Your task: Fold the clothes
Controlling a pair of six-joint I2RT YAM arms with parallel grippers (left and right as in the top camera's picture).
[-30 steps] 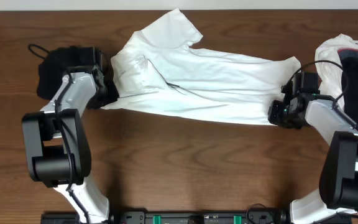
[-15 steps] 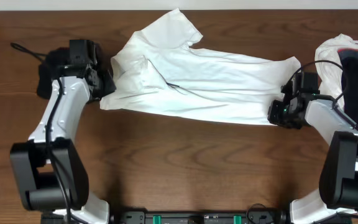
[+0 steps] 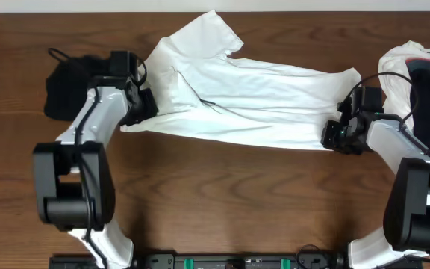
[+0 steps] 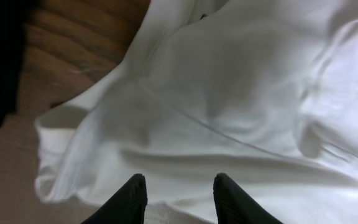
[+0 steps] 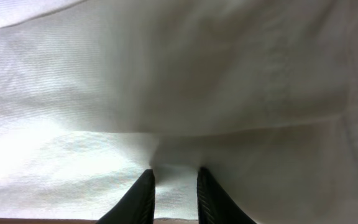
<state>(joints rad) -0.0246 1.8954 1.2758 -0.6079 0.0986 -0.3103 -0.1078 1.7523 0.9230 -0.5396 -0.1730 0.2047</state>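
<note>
Since half a second ago the left arm has swung back to the right, so that its elbow no longer juts out, and the left gripper (image 3: 142, 104) now sits further in over the left end of the white T-shirt (image 3: 245, 97). The right arm has not shifted.

At the far left a black garment (image 3: 66, 82) lies bunched on the table (image 3: 222, 202), just behind the left arm and out of the work. In the left wrist view the left gripper (image 4: 180, 183) is part open above the shirt, with no cloth between its two dark fingers, so it is not grasping that end.

The shirt lies stretched across the middle of the table. Its long axis runs left to right from one gripper to the other, with one sleeve pointing to the far edge. Both grippers are at its near long edge, and the body of the shirt lies beyond the fingers.

That layout suits carrying the near edge up and over toward the far side, both ends together. Neither arm is better placed, since each is at its own end.

In the right wrist view the right gripper (image 5: 174, 177) stands narrow, with a tuck of white cloth puckering between the fingers. I cannot tell whether it is clamping or letting go.

A heap of white and dark garments (image 3: 424, 82) waits at the far right.
</note>
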